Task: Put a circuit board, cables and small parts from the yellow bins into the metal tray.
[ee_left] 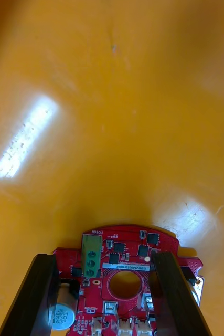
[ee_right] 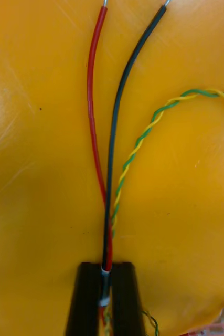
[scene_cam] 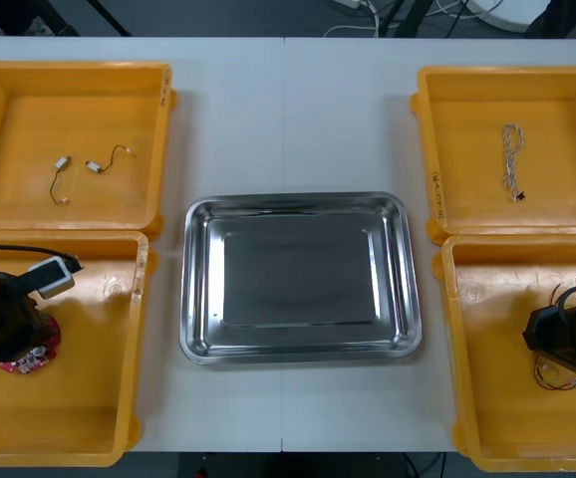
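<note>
My left gripper point(scene_cam: 17, 334) hangs low in the near left yellow bin point(scene_cam: 89, 418), right over a round red circuit board point(scene_cam: 41, 357). In the left wrist view the gripper point(ee_left: 104, 256) is open, its fingers point(ee_left: 38, 294) straddling the board point(ee_left: 125, 252), which lies flat on the bin floor. My right gripper point(scene_cam: 567, 347) is down in the near right yellow bin point(scene_cam: 497, 398). There it point(ee_right: 106, 266) is shut on a bundle of cables: a red and a black cable point(ee_right: 112, 157) and a twisted green and yellow one point(ee_right: 143, 136) run out from between the fingers.
The bare metal tray point(scene_cam: 200, 279) sits in the middle of the table. The far left bin point(scene_cam: 79, 75) holds two small metal parts point(scene_cam: 94, 166) on short wires. A twisted white cable point(scene_cam: 512, 159) lies in the far right bin point(scene_cam: 447, 119).
</note>
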Robot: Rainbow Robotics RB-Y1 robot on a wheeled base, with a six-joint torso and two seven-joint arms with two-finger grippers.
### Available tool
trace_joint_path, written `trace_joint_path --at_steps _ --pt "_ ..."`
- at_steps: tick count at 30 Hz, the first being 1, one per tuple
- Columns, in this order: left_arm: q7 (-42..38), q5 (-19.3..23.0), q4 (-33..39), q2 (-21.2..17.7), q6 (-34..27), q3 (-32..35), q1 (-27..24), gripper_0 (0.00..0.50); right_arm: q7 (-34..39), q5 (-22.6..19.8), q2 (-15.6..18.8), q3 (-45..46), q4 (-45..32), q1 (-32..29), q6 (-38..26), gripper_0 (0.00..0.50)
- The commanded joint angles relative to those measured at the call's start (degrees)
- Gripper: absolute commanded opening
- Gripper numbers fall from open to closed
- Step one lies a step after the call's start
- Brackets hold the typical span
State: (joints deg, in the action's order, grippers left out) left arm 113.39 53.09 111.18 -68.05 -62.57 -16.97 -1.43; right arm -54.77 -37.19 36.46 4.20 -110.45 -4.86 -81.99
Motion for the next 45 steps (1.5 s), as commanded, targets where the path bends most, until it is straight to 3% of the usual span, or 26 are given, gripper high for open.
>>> trace_joint_path --at_steps 1,20,21,22,23,25,26,36,45 --pt "4.0 -1.2 -0.4 -2.7 1.3 -1.2 1.2 0.500 -3.1 0.4 -0.2 -1.0 0.8 -0.6 0.6 0.000" --pt "4.0 -1.0 -1.1 -2.7 2.4 -1.6 1.1 0.490 -3.3 1.3 -0.7 0.1 1.3 1.4 0.3 0.000" --pt "4.0 -1.0 -1.1 -2.7 2.4 -1.6 0.9 0.382 -3.3 1.3 -0.7 0.5 1.3 2.1 -0.4 0.000" --pt "4.0 -1.0 -1.1 -2.7 2.4 -1.6 0.9 0.306 -3.4 1.3 -0.7 0.9 1.3 2.6 -0.9 0.000" --pt "4.0 -0.9 -1.1 -2.7 2.4 -1.6 0.7 0.142 -3.4 1.4 -0.7 1.3 1.3 3.1 -1.6 0.000" --pt "4.0 -0.8 -1.0 -2.6 2.4 -1.6 0.6 0.026 -3.4 1.4 -0.6 2.0 1.3 3.7 -2.4 0.000" --pt "4.0 -0.7 -1.0 -2.5 2.4 -1.6 0.6 0.000 -3.6 1.4 -0.7 2.7 1.3 4.6 -3.4 0.000" --pt "4.1 -0.3 -1.1 -2.5 2.7 -1.6 0.4 0.000 -4.0 1.3 -0.7 5.9 -0.4 6.4 -8.8 0.000" --pt "4.0 0.6 -1.1 -2.6 2.4 -1.6 -0.6 0.000 -4.2 0.7 -0.5 9.5 -8.2 7.3 -18.0 0.000"
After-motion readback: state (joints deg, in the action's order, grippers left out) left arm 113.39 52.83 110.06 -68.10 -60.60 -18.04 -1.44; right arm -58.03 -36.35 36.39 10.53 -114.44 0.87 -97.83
